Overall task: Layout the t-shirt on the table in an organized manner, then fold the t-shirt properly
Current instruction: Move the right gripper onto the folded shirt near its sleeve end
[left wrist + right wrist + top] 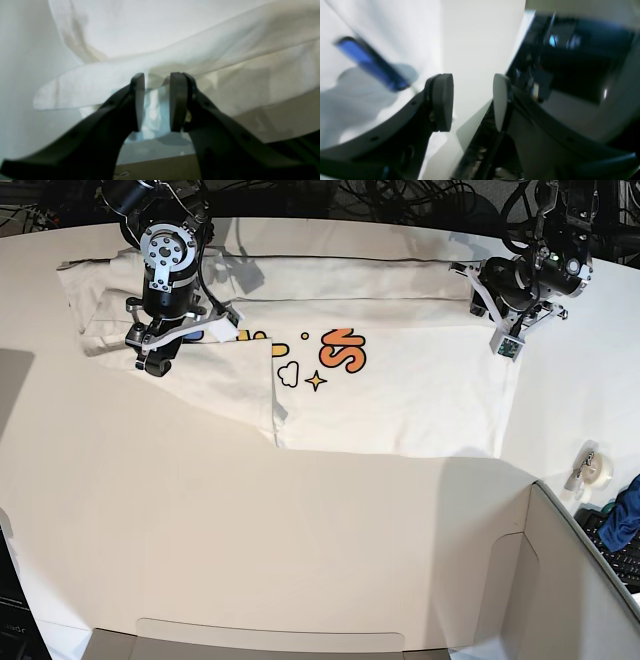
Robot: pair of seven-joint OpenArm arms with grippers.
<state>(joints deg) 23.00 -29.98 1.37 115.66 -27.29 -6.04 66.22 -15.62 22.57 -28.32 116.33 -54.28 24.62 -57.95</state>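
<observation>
The white t-shirt (400,395) lies spread on the table (250,530), orange lettering (342,350) facing up. Its left side is folded inward over part of the print, and a band is folded down along the far edge. My right gripper (152,358) hovers over the folded left flap, open in the right wrist view (471,102) with nothing between its fingers. At the shirt's right edge is my left gripper (505,338). It stands open in the left wrist view (158,102), its tips well above the white cloth (175,57).
A roll of clear tape (592,467) lies near the table's right edge, with a blue cloth (625,520) beyond it. A grey box wall (560,580) rises at the front right. Cables run along the back edge (400,200).
</observation>
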